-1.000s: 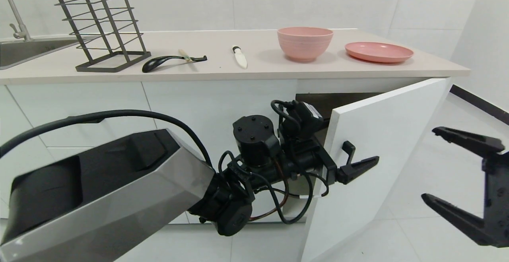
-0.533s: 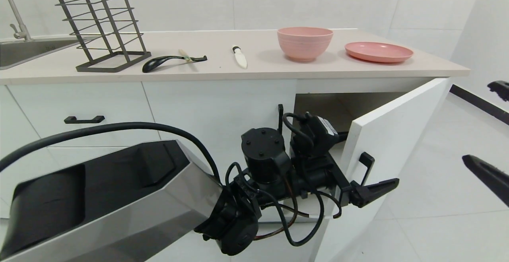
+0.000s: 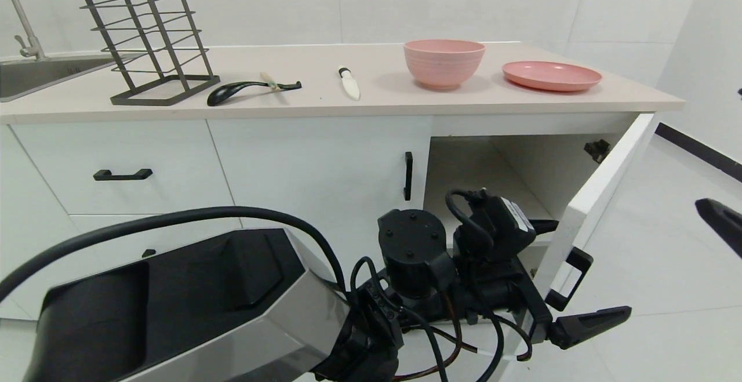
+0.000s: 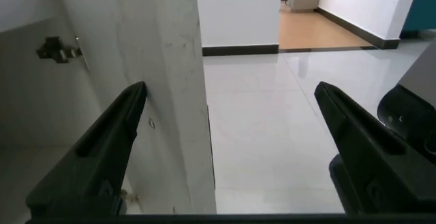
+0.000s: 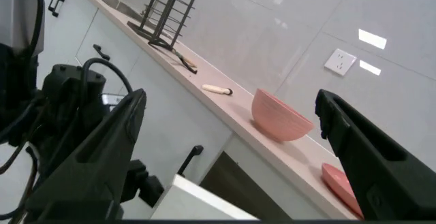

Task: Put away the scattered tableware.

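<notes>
- Bowl (image 3: 444,62): pink, ribbed, upright on the table (image 3: 324,104), right of centre.
- Plate (image 3: 552,75): pink, flat, just right of the bowl, not touching it.
- Knife (image 3: 348,82): white with a dark far end, lying flat left of the bowl.
- Spoon (image 3: 232,90): black, lying farther left.
- Stick (image 3: 270,81): pale, lying across the spoon's handle.

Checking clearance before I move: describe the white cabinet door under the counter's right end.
The flat white cabinet door stands swung wide open, hinged at the cabinet's right side by a dark metal hinge. A black bar handle sits on its outer face. The open left gripper straddles its free edge.
</notes>
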Tool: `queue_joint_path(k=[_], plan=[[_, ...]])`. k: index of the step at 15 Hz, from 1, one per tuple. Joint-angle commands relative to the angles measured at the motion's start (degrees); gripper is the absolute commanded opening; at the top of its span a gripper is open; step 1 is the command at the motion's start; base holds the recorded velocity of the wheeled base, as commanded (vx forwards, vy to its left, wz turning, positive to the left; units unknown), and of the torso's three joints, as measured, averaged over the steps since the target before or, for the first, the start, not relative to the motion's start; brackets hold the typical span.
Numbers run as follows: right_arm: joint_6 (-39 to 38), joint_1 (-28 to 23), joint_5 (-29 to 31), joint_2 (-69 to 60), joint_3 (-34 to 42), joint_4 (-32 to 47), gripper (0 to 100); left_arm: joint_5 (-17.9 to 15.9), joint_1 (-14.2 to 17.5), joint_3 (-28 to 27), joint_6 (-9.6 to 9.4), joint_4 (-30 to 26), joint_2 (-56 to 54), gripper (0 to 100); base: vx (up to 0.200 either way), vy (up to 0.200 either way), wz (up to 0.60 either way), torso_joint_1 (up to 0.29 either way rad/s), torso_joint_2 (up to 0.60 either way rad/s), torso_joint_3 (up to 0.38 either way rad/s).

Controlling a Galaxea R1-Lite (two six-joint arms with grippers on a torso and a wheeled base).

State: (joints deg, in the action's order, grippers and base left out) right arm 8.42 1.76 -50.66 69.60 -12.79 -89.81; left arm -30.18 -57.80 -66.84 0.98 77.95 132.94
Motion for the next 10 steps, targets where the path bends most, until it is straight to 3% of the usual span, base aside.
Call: queue_joint_path(k=[1, 4, 9, 10], plan=[[0.80, 0.09, -0.05, -0.34, -1.10, -0.02, 100, -0.67, -0.56, -2.50, -0.01, 0.98, 2.85, 100, 0.000, 0.000, 0.00, 0.000, 0.00, 0.000], [0.89, 0.09, -0.14, -2.10, -2.77, 0.07, 100, -0.75, -2.94, -8.13, 0.26, 0.63, 5.40, 100, 0.000, 0.000, 0.00, 0.000, 0.00, 0.000], [0.89, 0.09, -0.31, -6.05, -6.11, 0.16, 100, -0.58, -11.73, -11.56, 4.47, 0.45, 9.27, 100, 0.000, 0.000, 0.00, 0.000, 0.00, 0.000], [0.89, 0.09, -0.31, -6.05, -6.11, 0.16, 100, -0.58, -11.73, -11.56, 4.47, 0.45, 9.27, 100, 0.000, 0.000, 0.00, 0.000, 0.00, 0.000]])
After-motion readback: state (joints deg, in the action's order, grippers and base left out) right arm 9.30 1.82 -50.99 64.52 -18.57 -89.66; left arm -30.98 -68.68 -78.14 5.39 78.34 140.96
